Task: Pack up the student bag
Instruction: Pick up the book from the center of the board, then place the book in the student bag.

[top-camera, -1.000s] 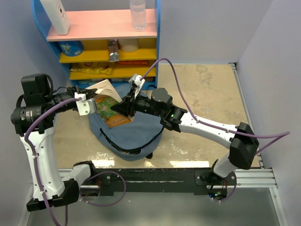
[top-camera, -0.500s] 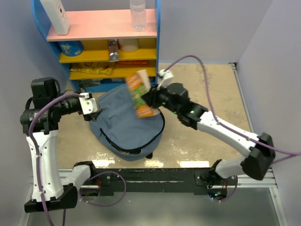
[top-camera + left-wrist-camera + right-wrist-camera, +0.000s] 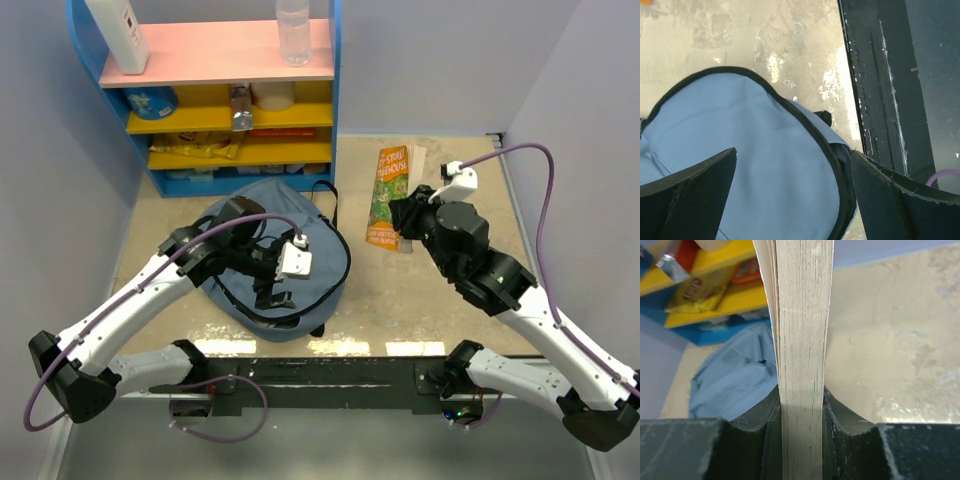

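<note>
Overhead view first: the student bag [image 3: 322, 270] lies on the table [image 3: 450, 170] just in front of the blue and yellow shelf [image 3: 230, 120]. The left gripper [image 3: 265, 282] hovers over the bag's middle, though its dark fingers blur into the black straps and their spacing is hard to read from here. To the right, well apart from the bag, the right gripper [image 3: 402, 215] holds a book [image 3: 385, 195] with an orange and green cover.

Left wrist view settles the first point. The two fingers [image 3: 690, 195] stand spread wide with nothing between them but the bag's slate-blue fabric and black zipper line below. The black rail [image 3: 885, 75] at the table's near edge also shows.

Right wrist view shows the book edge-on, its pages upright and pinched firmly between the fingers [image 3: 845, 432]. Beyond it sit the bag, to the left, and a snack packet [image 3: 700, 290] on a yellow shelf board.
</note>
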`<action>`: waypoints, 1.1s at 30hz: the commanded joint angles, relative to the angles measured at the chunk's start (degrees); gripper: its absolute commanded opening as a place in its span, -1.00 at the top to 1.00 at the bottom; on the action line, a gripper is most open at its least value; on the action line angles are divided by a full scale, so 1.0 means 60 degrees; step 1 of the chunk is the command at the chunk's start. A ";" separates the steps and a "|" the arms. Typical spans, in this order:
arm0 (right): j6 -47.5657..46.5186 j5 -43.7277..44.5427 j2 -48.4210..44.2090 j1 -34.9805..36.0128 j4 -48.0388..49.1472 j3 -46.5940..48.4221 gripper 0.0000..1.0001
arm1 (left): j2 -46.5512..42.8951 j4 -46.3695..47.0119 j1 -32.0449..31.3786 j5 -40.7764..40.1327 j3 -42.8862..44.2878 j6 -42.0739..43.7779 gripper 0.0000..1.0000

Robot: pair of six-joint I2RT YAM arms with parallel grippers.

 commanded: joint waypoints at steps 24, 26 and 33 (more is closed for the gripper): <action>0.1233 0.0734 -0.1501 0.0022 -0.1006 -0.0833 1.00 | 0.1357 0.5004 -0.3270 -0.7027 -0.3111 -0.3243 -0.83; 0.1248 0.0690 -0.1516 0.0007 -0.0991 -0.0847 1.00 | 0.1475 0.5165 -0.3285 -0.7362 -0.3184 -0.2979 0.03; 0.1278 0.0442 -0.1560 0.0007 -0.0962 -0.1037 1.00 | 0.1520 0.5196 -0.3270 -0.8125 -0.2323 -0.2744 0.99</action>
